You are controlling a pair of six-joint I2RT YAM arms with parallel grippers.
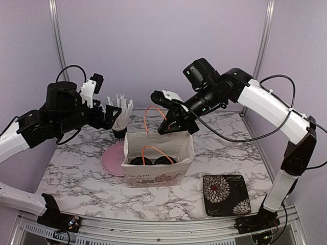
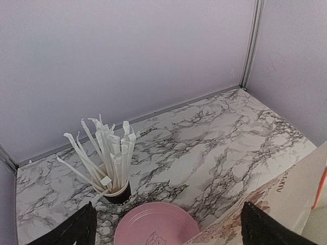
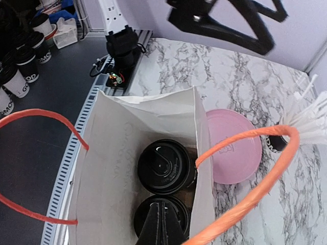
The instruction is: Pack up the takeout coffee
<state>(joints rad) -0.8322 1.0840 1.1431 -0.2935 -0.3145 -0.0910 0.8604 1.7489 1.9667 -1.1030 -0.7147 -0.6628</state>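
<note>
Two lidded cups (image 3: pixel 166 166) sit inside the bag (image 1: pixel 153 176). Lift the right gripper (image 3: pixel 162 222), closed and empty, straight up clear of the orange handles (image 3: pixel 255 148); left gripper (image 2: pixel 168 227) hangs wide at 10 o'clock.

Marble worktop (image 1: pixel 214 153) before me: paper bag (image 1: pixel 153 176) in the middle, pink plate (image 1: pixel 112 158) just left of it, stick cup (image 1: pixel 120 122) behind that, flowered black tray (image 1: pixel 226 194) at my right.

Glossy plastic lids (image 3: pixel 164 166), paper bag (image 1: pixel 153 176) (matt)
</note>
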